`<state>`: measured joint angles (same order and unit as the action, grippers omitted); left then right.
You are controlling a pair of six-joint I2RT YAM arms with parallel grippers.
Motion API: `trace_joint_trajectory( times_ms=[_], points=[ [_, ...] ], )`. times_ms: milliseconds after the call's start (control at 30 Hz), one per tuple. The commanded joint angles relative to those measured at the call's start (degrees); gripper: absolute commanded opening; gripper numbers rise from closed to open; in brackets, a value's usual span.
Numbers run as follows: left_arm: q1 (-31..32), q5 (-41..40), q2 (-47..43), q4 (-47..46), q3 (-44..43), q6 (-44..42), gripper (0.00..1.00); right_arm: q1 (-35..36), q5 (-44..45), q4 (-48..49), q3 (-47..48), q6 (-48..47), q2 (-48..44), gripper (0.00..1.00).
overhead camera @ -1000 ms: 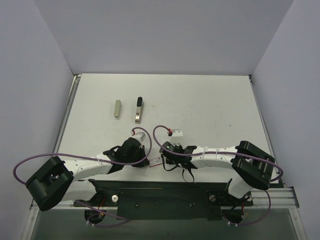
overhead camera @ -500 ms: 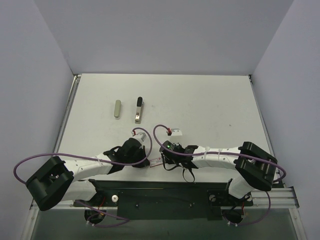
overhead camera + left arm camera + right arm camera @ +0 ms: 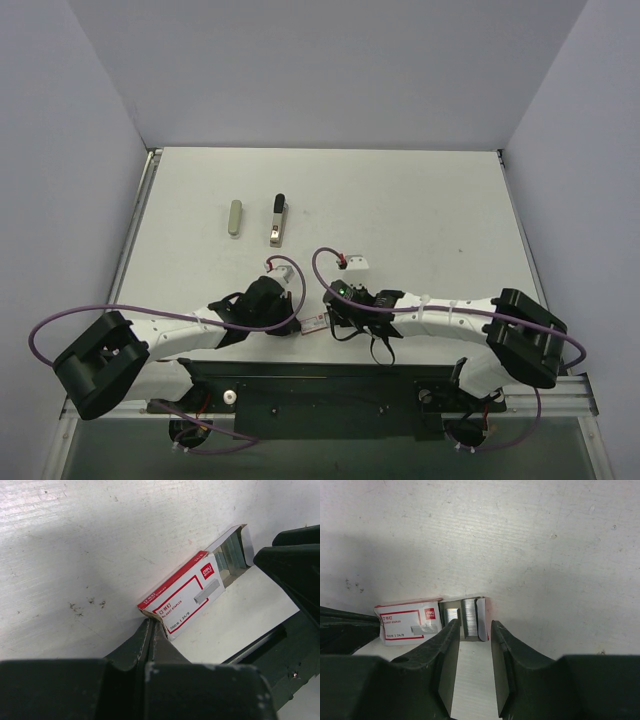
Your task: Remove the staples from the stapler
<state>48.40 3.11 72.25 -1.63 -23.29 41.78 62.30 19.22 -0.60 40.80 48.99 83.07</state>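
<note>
The stapler (image 3: 278,219), a slim grey-silver bar with a black tip, lies at the table's far middle, well away from both grippers. A small red-and-white staple box (image 3: 313,322) sits at the near edge between my grippers. My left gripper (image 3: 151,623) is shut, pinching the near corner of the staple box (image 3: 187,592). My right gripper (image 3: 474,625) stands slightly open at the box's open end, holding nothing. Strips of staples (image 3: 470,617) lie in that open end, just beyond the fingertips.
A small grey box (image 3: 234,216) lies left of the stapler. Grey walls close in the table on three sides. The black base rail (image 3: 330,385) runs along the near edge right behind the grippers. Purple cables loop over both wrists.
My right gripper's jaws have parted from shut to slightly open at the box's open end, and that arm's elbow has shifted right. The left gripper, box and stapler have not moved.
</note>
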Motion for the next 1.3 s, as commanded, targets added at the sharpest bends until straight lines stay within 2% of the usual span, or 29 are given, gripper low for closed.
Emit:
trace_joint_trajectory(
  times_ms=[0,300,600,767,1133,1267],
  points=[
    [0.7,-0.7,1.8,5.0,0.6,-0.5,0.00,0.4,1.4,-1.9,0.9,-1.1,1.9,0.29],
    [0.7,-0.9,1.9,5.1,0.6,-0.6,0.00,0.4,1.3,-1.1,1.0,-0.7,3.6,0.31],
    [0.8,-0.8,1.8,4.8,1.0,-0.5,0.00,0.3,3.6,-1.0,-0.7,0.2,0.7,0.31],
    [0.8,-0.8,1.8,4.8,0.9,-0.5,0.00,0.0,4.6,-1.8,-1.2,0.7,-0.2,0.24],
    [0.8,-0.7,2.4,4.6,0.6,-0.6,0.00,-1.2,5.2,-1.9,-1.6,0.9,0.4,0.01],
    [0.8,-0.7,2.3,5.1,0.4,-0.7,0.00,-1.6,5.2,-1.9,-1.4,1.1,1.3,0.00]
  ],
)
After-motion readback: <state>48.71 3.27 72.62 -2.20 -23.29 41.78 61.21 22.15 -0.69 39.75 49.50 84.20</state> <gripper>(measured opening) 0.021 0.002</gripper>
